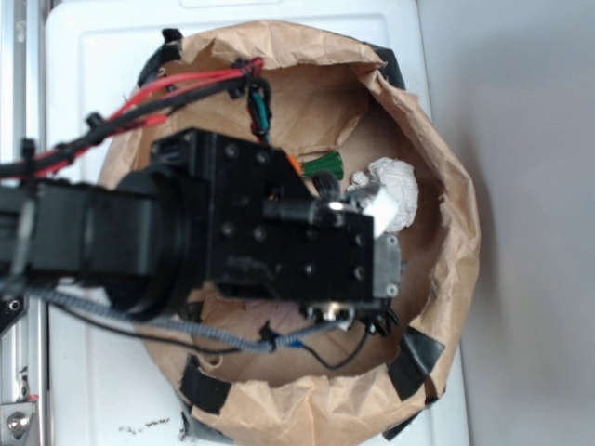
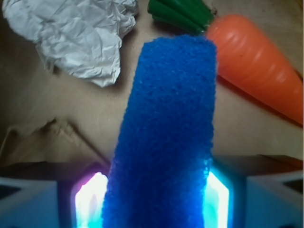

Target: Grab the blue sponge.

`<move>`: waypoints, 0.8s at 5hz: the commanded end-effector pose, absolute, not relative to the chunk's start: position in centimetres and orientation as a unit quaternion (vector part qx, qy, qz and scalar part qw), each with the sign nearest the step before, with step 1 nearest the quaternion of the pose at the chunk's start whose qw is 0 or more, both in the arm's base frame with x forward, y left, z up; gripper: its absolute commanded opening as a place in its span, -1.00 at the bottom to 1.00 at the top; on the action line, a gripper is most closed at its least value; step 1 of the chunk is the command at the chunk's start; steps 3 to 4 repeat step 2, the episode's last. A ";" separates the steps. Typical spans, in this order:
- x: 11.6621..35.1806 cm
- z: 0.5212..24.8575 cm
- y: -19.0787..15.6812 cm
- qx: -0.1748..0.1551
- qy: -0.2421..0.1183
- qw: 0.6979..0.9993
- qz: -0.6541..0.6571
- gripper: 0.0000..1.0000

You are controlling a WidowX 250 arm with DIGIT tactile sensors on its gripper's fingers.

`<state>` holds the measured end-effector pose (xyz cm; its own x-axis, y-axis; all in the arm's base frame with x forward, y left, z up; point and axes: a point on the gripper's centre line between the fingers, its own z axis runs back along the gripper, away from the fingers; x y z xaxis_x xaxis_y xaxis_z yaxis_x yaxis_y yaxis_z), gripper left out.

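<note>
Clamped on the blue sponge, the jaws: in the wrist view, sponge pressed between the two lit pads at the bottom of the frame, one on each side, both touching its rough blue faces. Stood on end in that grip, reaching up the middle of the picture, rounded top edge near the green carrot leaves. Just right of the sponge, an orange toy carrot, slanting down toward the right edge. To the upper left, a crumpled white paper ball, apart from the sponge. Beneath all of it, creased brown paper.

From the exterior view, hidden under the black arm and wrist block, the sponge itself; gripper pointed down inside a wide brown paper bag, its rolled rim patched with black tape. Visible past the arm at the far side of the bag: the green carrot top and the white paper ball, close together. Red and black cables looped along the arm from the left. Under the bag, a white counter. Whether lifted or touching the bag floor, could not tell.
</note>
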<state>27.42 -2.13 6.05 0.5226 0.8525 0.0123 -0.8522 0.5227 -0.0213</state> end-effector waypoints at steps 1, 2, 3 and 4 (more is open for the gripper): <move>26.4 13.7 -0.9 -0.026 -0.022 0.899 0.436 -1.00; 25.6 14.4 -0.9 -0.025 -0.049 0.899 0.434 -1.00; 25.6 14.4 -0.9 -0.025 -0.049 0.899 0.434 -1.00; 25.6 14.4 -0.9 -0.025 -0.049 0.899 0.434 -1.00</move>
